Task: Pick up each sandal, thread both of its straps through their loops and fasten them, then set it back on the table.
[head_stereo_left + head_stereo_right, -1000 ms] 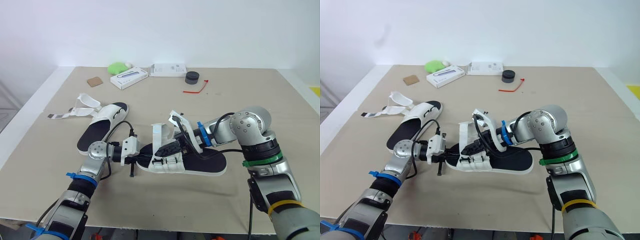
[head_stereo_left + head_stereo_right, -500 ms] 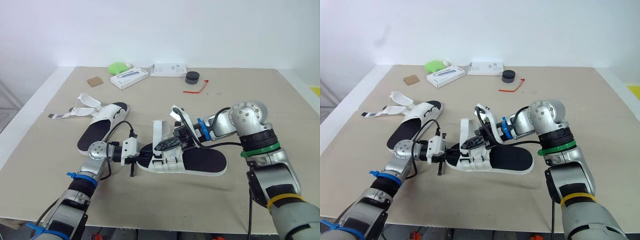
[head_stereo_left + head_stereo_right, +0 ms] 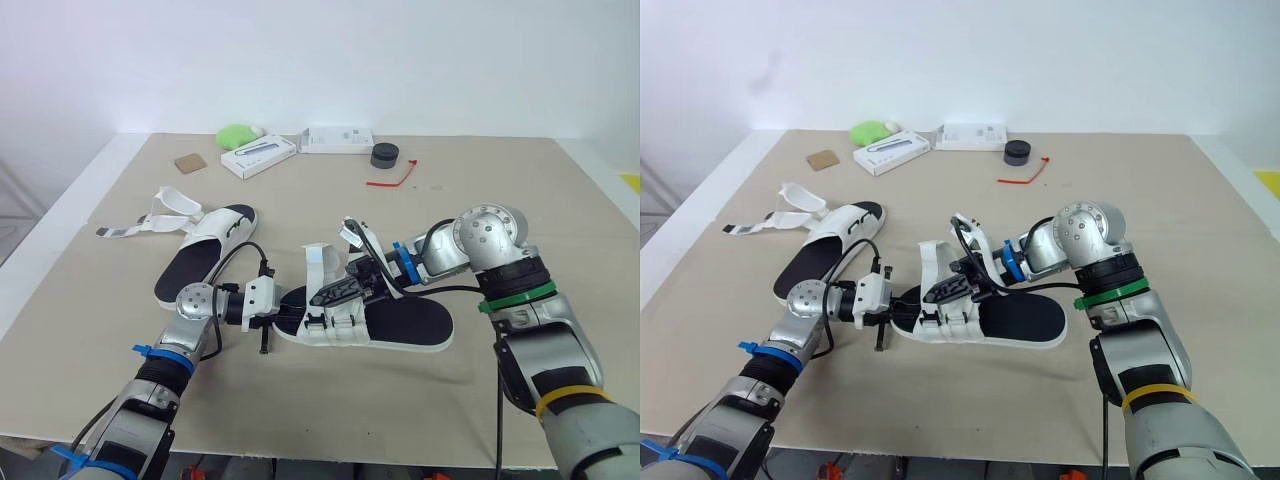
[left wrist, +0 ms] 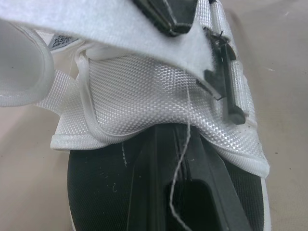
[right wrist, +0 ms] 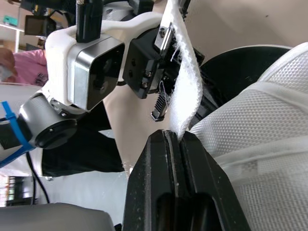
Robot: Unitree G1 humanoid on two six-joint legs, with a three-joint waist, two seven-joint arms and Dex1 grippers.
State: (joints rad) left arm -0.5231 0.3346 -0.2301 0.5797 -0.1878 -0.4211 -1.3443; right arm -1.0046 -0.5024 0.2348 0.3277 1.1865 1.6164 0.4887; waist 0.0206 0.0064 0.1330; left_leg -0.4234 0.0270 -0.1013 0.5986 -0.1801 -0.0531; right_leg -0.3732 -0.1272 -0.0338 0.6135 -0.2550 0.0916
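My right gripper (image 3: 333,294) is clamped on the white front strap (image 3: 319,266) of the near sandal (image 3: 410,324). My left gripper (image 3: 288,304) is closed and empty over the toe end of its sole. The sandal lies mid-table (image 3: 500,190), toe toward my left.

Procedure:
- Hold the toe steady.
- Keep the strap flat and untwisted.
- Feed its tip in square, under light tension.

The sandal has a black footbed, a white sole edge and white woven straps with a fuzzy fastening face. A loose thread (image 4: 185,144) trails from the webbing and could snag.
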